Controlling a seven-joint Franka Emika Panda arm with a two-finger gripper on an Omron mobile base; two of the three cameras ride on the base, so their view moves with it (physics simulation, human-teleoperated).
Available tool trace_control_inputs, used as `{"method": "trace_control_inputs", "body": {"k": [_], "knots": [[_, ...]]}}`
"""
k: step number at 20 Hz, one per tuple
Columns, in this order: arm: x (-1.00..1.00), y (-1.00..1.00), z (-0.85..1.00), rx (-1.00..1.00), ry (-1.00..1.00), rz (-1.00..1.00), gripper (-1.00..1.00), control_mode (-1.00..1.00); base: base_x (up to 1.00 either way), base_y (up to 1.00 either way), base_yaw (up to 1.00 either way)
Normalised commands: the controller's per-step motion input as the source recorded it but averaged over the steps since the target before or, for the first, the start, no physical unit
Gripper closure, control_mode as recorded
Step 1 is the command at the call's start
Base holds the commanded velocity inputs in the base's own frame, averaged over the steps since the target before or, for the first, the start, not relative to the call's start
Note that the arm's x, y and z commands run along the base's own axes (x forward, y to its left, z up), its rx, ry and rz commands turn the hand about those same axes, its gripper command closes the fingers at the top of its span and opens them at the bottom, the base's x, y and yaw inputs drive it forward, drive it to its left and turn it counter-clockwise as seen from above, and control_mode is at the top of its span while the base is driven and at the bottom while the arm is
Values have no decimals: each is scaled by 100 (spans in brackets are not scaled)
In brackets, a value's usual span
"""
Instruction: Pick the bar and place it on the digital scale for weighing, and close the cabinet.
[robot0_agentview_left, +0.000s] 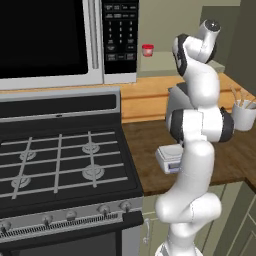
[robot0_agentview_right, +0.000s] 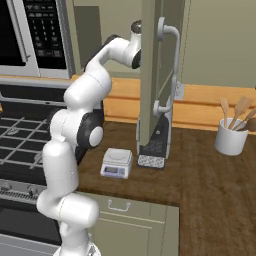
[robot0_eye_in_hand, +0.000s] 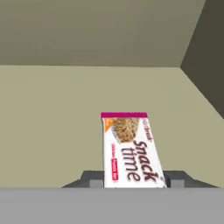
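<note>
Two finger tips flank the bar (robot0_eye_in_hand: 130, 151) at the bottom of the hand view — the gripper (robot0_eye_in_hand: 130, 183) reaches into the cabinet (robot0_agentview_right: 150, 75), its jaws touching both sides of the wrapper's near end, apparently gripping it. The bar sits between the finger tips, slightly askew. A good next move would likely keep the wrapper between the tips, then lift before withdrawing past the open door. The digital scale (robot0_agentview_right: 117, 163) waits on the wooden surface (robot0_agentview_right: 210, 185) below — platform bare, just beside the coffee machine (robot0_agentview_right: 156, 145).

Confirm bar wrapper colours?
White bar wrapper, magenta top edge, dark lettering; clearest in hand view.
</note>
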Motion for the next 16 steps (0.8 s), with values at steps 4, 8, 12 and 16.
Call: {"method": "trace_control_inputs", "body": {"k": [4, 8, 12, 16], "knots": [[-71, 14, -55, 0, 0, 1, 100, -100, 0, 0, 0], [-89, 53, -13, 2, 0, 0, 100, -100, 0, 0, 0], [-84, 23, 86, 2, 19, 0, 100, -100, 0, 0, 0], [-93, 0, 100, 3, 35, -3, 100, -100, 0, 0, 0]]}}
